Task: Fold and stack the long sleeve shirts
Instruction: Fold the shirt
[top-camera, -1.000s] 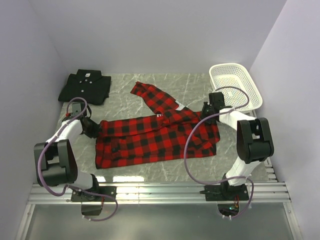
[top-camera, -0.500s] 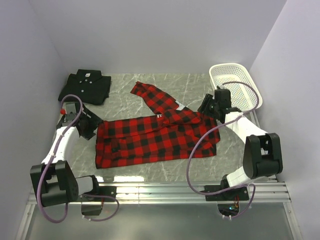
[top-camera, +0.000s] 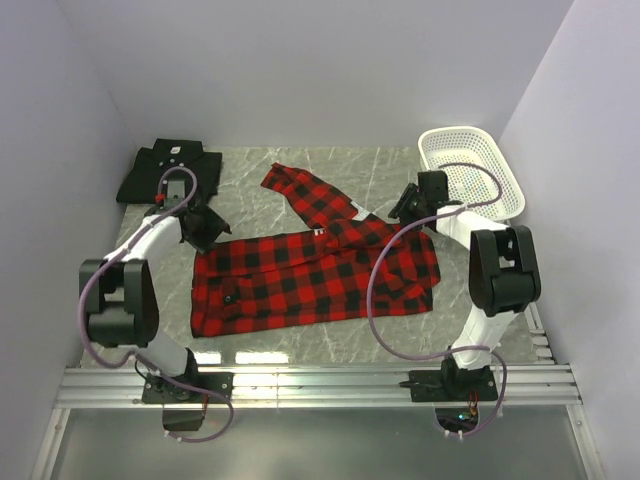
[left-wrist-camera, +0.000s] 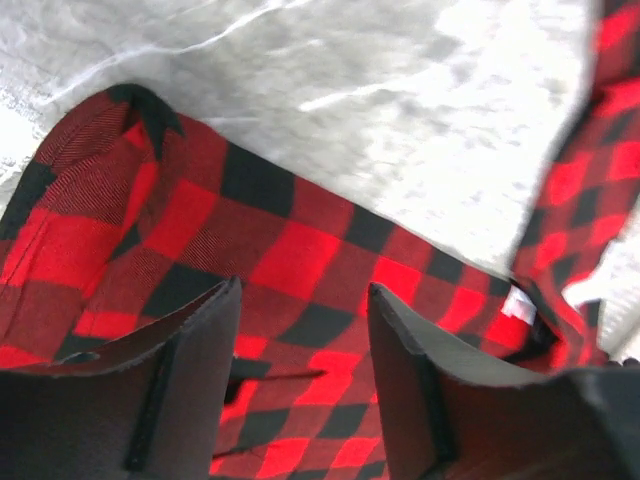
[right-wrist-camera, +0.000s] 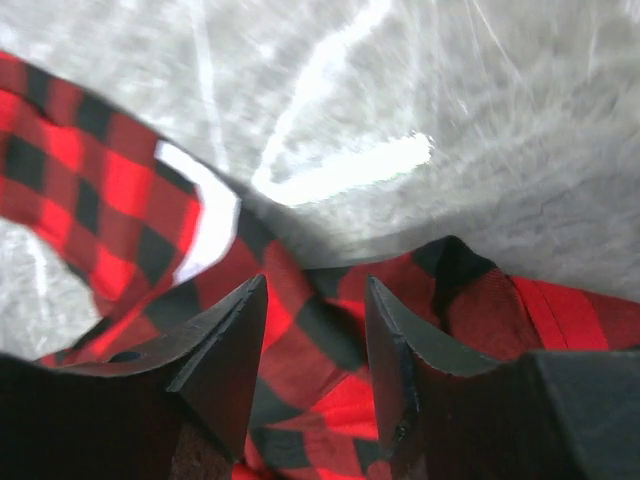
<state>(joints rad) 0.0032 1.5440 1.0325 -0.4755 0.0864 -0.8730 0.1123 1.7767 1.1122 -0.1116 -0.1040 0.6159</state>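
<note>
The red-and-black plaid shirt (top-camera: 310, 275) lies spread across the middle of the table, one sleeve (top-camera: 300, 192) reaching toward the back. The black collared shirt (top-camera: 170, 175) lies folded at the back left corner. My left gripper (top-camera: 205, 228) hovers at the plaid shirt's upper left corner. In the left wrist view its jaws (left-wrist-camera: 305, 300) are open, with plaid cloth (left-wrist-camera: 300, 240) below them and nothing pinched. My right gripper (top-camera: 405, 206) is at the shirt's upper right edge. It (right-wrist-camera: 315, 295) is also open, just above the plaid cloth (right-wrist-camera: 330, 350).
A white mesh basket (top-camera: 470, 170) stands at the back right, just beyond the right gripper. The marble tabletop (top-camera: 240, 195) shows between the two shirts. Side walls close in on the left and right.
Both grippers were shut at the plaid shirt's left and right edges, then opened and released the cloth. The left gripper has moved back to the shirt's upper left corner and the right toward its upper edge.
</note>
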